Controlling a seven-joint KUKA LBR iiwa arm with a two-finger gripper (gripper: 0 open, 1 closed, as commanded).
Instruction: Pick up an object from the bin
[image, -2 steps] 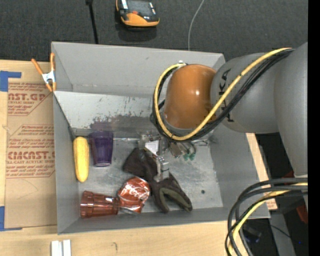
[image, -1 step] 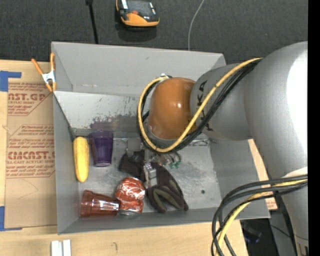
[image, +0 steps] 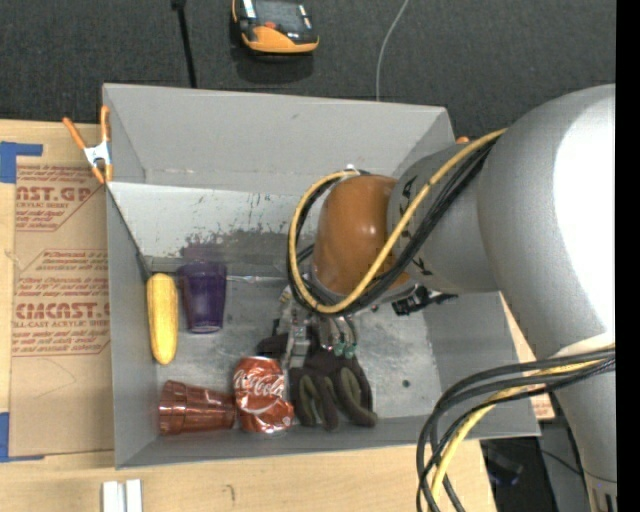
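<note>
The gripper (image: 297, 350) is low in the grey bin (image: 280, 140), under the orange cover (image: 350, 235) of the wrist and its yellow and black cables. It stands just above and a little to the right of the crushed red Coca-Cola can (image: 263, 396), which lies near the front wall of the bin. Its tip is very near the upper edge of the can and the upper left part of a dark glove (image: 336, 394). Whether it touches one of them I cannot tell. Whether the tool is released or clenched I also cannot tell, because the wrist and the cables hide too much of it.

The glove lies just to the right of the can and seems to touch it. To the left of the can, touching it, lies a red-brown stack of cups (image: 195, 408) on its side. Above and to the left of the can a purple cup (image: 204, 297) lies on its side. Further to the left of it lies a long yellow thing (image: 162, 318), like a corn cob.
</note>
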